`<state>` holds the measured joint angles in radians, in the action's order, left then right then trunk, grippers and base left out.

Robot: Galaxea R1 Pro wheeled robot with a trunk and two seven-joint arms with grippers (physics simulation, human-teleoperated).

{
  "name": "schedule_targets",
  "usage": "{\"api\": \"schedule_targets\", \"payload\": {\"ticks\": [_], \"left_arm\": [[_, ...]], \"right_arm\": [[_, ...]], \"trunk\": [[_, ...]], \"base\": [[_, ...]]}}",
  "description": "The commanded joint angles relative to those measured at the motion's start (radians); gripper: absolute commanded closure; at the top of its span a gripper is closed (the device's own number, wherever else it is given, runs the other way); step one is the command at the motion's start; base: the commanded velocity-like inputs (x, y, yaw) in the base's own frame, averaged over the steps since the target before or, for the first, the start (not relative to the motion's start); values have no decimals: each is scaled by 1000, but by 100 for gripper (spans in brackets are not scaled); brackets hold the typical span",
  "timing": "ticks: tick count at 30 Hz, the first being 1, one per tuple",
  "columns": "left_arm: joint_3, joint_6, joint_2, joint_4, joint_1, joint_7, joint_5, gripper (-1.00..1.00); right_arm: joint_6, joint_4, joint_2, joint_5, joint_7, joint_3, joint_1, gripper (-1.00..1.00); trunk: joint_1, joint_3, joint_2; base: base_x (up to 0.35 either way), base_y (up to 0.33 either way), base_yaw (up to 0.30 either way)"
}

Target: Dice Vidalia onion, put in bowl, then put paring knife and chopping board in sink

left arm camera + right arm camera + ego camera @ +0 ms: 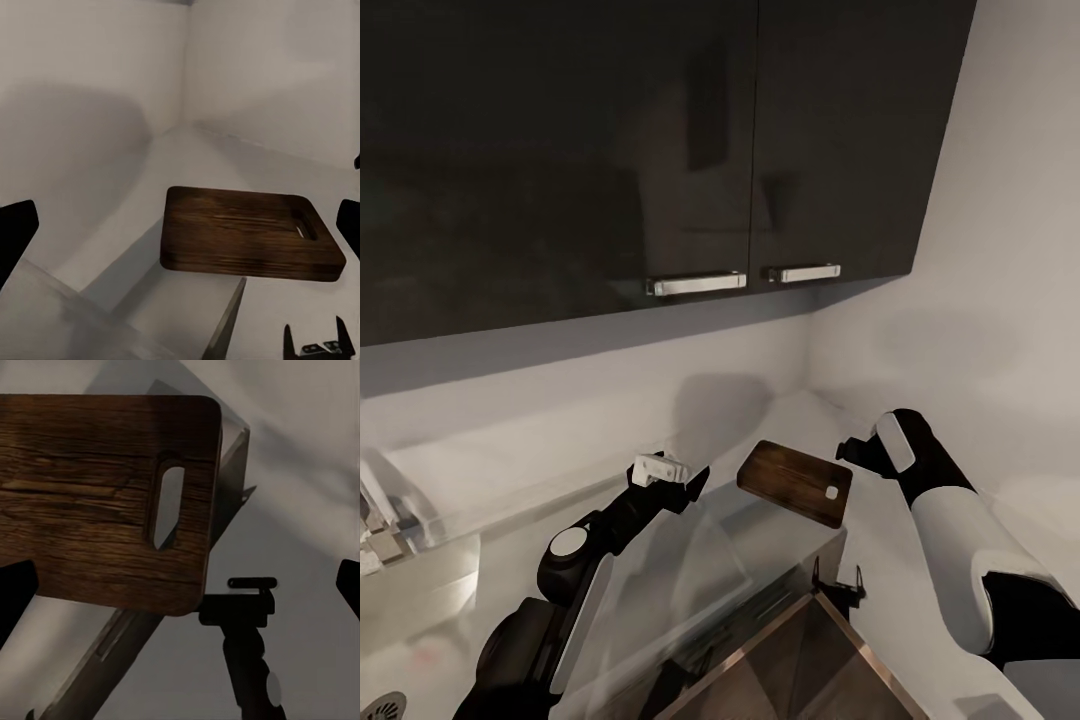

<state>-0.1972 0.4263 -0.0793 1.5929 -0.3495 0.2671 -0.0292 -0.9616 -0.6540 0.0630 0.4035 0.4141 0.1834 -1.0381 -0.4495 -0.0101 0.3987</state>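
**Both tools open around a raised chopping board**

The left tool [670, 478] is seen in the head view short of the dark brown wood-grain rectangular chopping board [795, 483]. In its own wrist view its dark fingertips [16, 229] are spread wide at the picture's edges, with nothing between them. The right tool [850, 450] is placed just beside the board's slot-handle end. Its fingertips [15, 592] are likewise wide apart, and whether the board is touched cannot be told.

The board's tilt is given by the head view. A shadow under the board, on the smooth grey worktop [247, 161] near the wall corner, is shown by the left wrist view, so the board appears raised. The slot is shown clearly by the right wrist view, where the board's far end is cut off.

A small black pronged fitting [836, 586] cannot be identified. The stainless-steel sink [420, 600] is cut off at the head view's left edge.
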Motion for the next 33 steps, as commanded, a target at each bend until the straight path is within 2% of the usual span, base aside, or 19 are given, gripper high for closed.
{"api": "schedule_targets", "payload": {"ticks": [1, 26, 29, 31, 33], "left_arm": [[1, 7, 0, 1, 0, 3, -3, -100], [1, 6, 0, 1, 0, 3, -2, -100], [1, 6, 0, 1, -1, 3, -2, -100], [1, 6, 0, 1, 0, 3, -2, -100], [1, 6, 0, 1, 0, 3, -2, -100]], "right_arm": [[-2, -1, 1, 11, 9, 1, 0, -100], [-1, -1, 4, 11, 10, 1, 0, -100], [2, -1, 4, 11, 38, 1, 0, -100], [4, -1, 4, 11, 99, 2, 0, -100], [5, -1, 4, 12, 117, 2, 0, -100]], "trunk": [[-1, -1, 1], [-1, -35, 1], [-1, -40, 1], [-1, -43, 1], [-1, -47, 1]], "base": [[0, 0, 0], [0, 0, 0], [0, 0, 0], [0, 0, 0], [0, 0, 0]]}}
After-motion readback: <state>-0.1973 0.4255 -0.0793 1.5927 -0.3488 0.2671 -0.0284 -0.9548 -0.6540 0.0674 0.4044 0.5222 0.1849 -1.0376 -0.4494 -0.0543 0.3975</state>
